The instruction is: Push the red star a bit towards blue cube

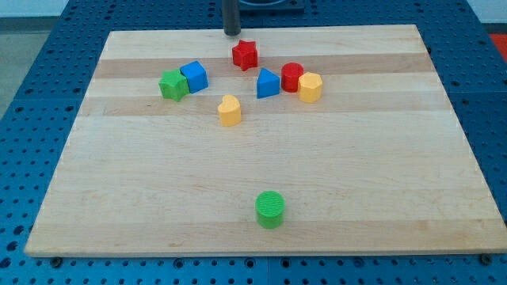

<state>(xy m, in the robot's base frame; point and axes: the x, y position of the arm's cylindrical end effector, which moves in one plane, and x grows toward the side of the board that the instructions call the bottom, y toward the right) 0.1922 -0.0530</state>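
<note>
The red star (245, 55) lies near the view's top, middle of the wooden board (261, 174). The blue cube (194, 76) sits to its lower left, touching a green star-shaped block (172, 85) on its left. My tip (231, 33) is at the board's top edge, just above and slightly left of the red star, apart from it.
A blue triangular block (268, 83), a red cylinder (292, 77) and a yellow hexagonal block (310, 87) cluster right of the red star. A yellow heart-shaped block (230, 110) lies below the blue cube. A green cylinder (270, 209) stands near the view's bottom.
</note>
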